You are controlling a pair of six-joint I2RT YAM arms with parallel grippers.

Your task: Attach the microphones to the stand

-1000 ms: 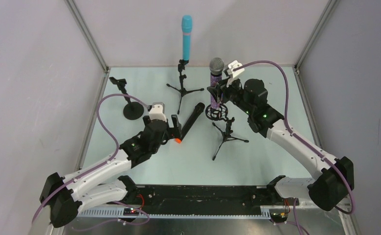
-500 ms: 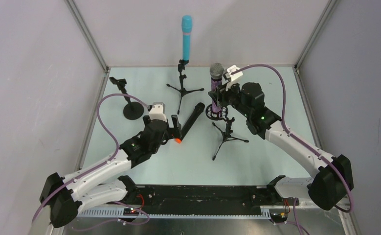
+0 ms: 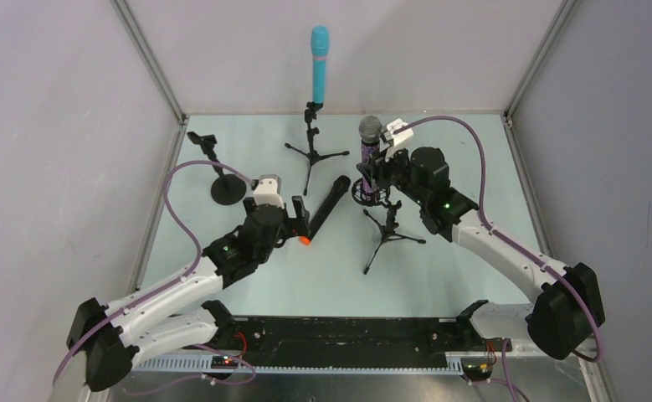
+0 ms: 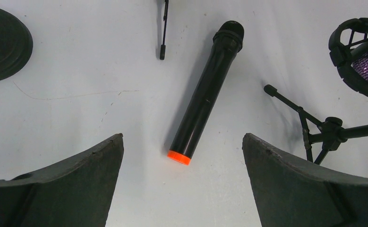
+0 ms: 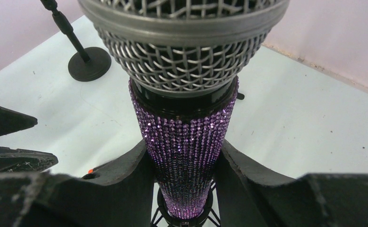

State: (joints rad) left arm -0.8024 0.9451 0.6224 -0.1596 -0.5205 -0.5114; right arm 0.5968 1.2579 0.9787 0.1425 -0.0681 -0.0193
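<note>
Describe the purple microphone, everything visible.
The purple microphone has a tapering body covered in glitter, a black collar and a silver wire-mesh head. It stands upright, its lower end inside the black ring mount of the tripod stand. The right gripper clamps its body, one finger on each side.

The pale table [image 3: 322, 280] bears the black microphone [image 3: 326, 208], far tripod [image 3: 310, 151], near tripod [image 3: 387, 228] and round-based stand [image 3: 226, 189].

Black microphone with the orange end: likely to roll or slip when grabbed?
The black microphone is a smooth round tube lying flat, so a nudge would probably roll it. It looks rigid; its glossy body may slip in the open left claw.
</note>
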